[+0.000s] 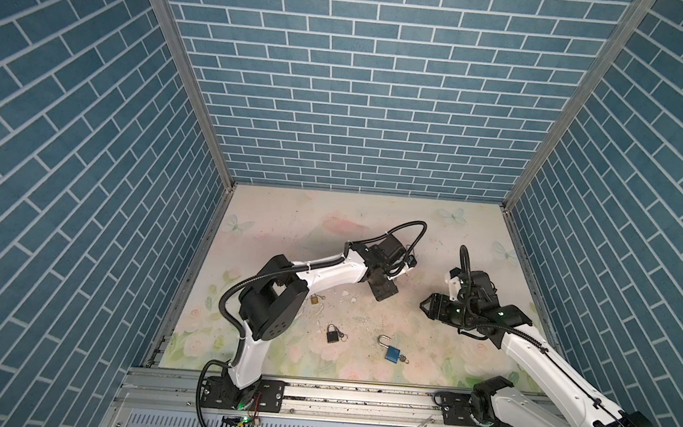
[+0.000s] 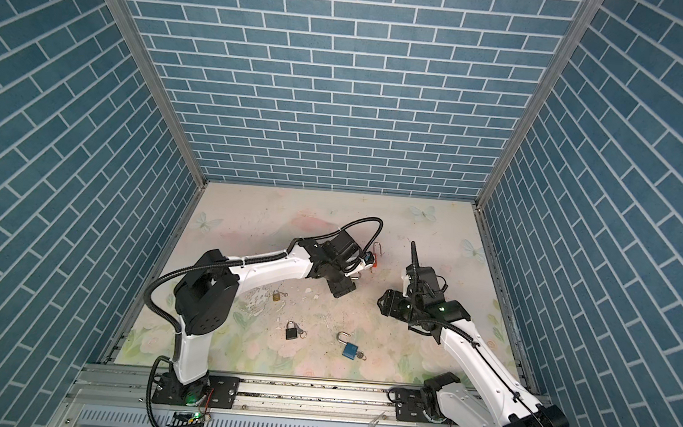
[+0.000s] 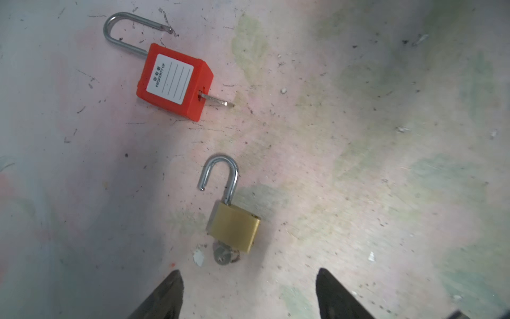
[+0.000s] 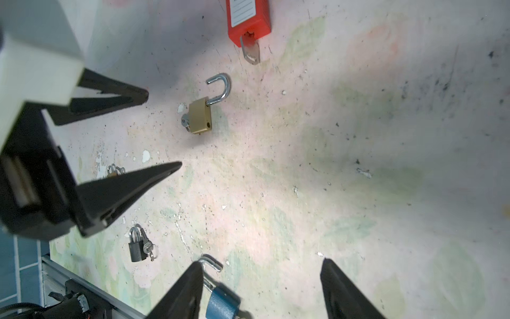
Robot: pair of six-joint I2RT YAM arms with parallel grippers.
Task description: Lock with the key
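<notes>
I count 5 padlocks: red padlock (image 3: 174, 82), blue padlock (image 2: 348, 350), black padlock (image 2: 290, 334), large brass padlock (image 3: 234, 230), small brass padlock (image 2: 277, 297). Keys, 4 clear: red's key (image 3: 218, 100), blue's key (image 2: 360, 354), black's key (image 4: 148, 246), large brass's key (image 3: 222, 255); by the small one I can only make out a ring. 2 end effectors: left end effector (image 3: 248, 270), right end effector (image 4: 260, 261).

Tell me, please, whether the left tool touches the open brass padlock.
Apart: left wrist view shows bare tabletop between the left tool and the open brass padlock.
</notes>
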